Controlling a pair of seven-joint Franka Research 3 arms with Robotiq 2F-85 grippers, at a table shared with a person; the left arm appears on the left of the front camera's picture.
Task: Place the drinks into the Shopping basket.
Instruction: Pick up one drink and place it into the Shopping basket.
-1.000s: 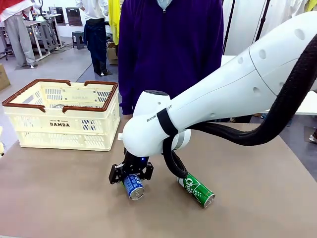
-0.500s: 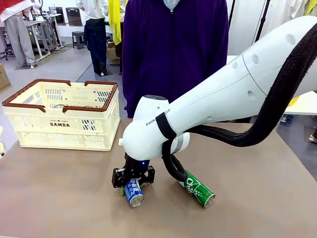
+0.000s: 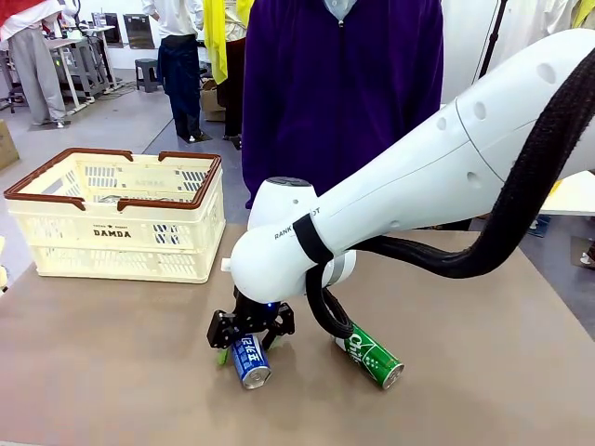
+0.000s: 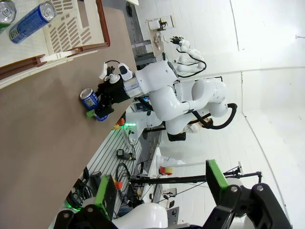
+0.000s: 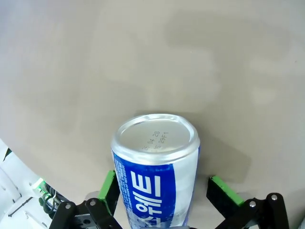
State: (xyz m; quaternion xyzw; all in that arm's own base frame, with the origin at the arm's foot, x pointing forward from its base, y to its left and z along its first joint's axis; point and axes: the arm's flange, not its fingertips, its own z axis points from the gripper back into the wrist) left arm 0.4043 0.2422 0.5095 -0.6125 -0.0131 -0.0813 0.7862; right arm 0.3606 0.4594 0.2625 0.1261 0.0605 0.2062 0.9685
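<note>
Right gripper (image 3: 249,349) stands low over the brown tabletop (image 3: 112,372) with its green pads spread to either side of the slim blue metal can with white lettering (image 3: 251,362). In the right wrist view one pad sits just beside the can's wall and the other clearly apart, so the jaws straddle it without clamping.

That blue can lies on its side. Its long axis runs from the gripper toward the robot's edge of the table, and its silver end faces the front camera. My judgement is that it is smooth, thin-walled and free to roll. It is stiff enough for a firm pinch, but a hard squeeze would dent it. The best hold is across the round body near the middle, pads square to the long axis. Whether it is full, and so how heavy, I cannot tell.

Just to its right lies the slim green metal can with white lettering (image 3: 370,355), also on its side and angled, with its silver end toward the near right.

Well apart at the far left stands the cream slotted plastic basket with a dark brown rim (image 3: 56,237).

Left gripper (image 4: 158,183) hangs wide open, holding nothing.
</note>
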